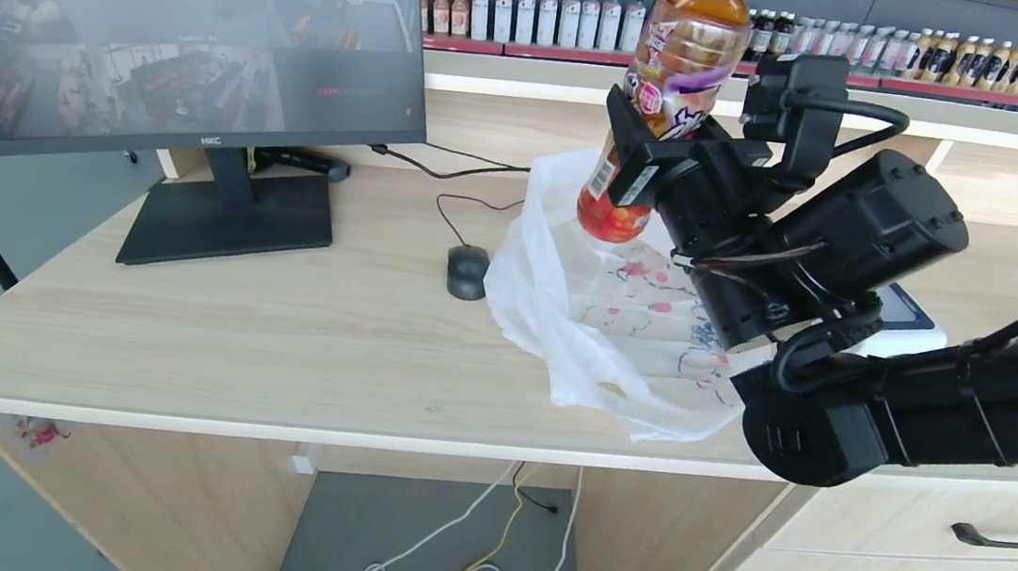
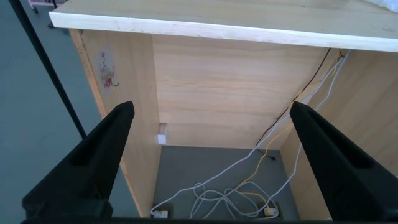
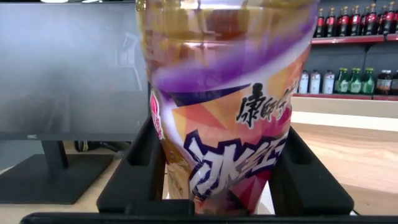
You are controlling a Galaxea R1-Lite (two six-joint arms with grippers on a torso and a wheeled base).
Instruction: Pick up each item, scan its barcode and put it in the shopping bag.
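My right gripper (image 1: pixel 640 162) is shut on a bottle of orange-brown tea (image 1: pixel 677 86) with a purple and orange label, held upright in the air above the white plastic shopping bag (image 1: pixel 605 319). A barcode sticker shows on the bottle's lower left side. The same bottle (image 3: pixel 227 106) stands between the black fingers (image 3: pixel 134 171) of my right gripper (image 3: pixel 221 180). The bag lies crumpled and open on the wooden counter (image 1: pixel 278 318). My left gripper (image 2: pixel 211 168) hangs open below the counter's front edge, facing the recess under the desk, with nothing between its fingers.
A monitor (image 1: pixel 168 23) on a black stand (image 1: pixel 227 218) takes the counter's left back. A black mouse (image 1: pixel 467 272) lies left of the bag, and a handheld scanner (image 1: pixel 304 162) rests behind the stand. Cables (image 2: pixel 230 193) lie under the desk. Drawers (image 1: pixel 934 557) sit lower right.
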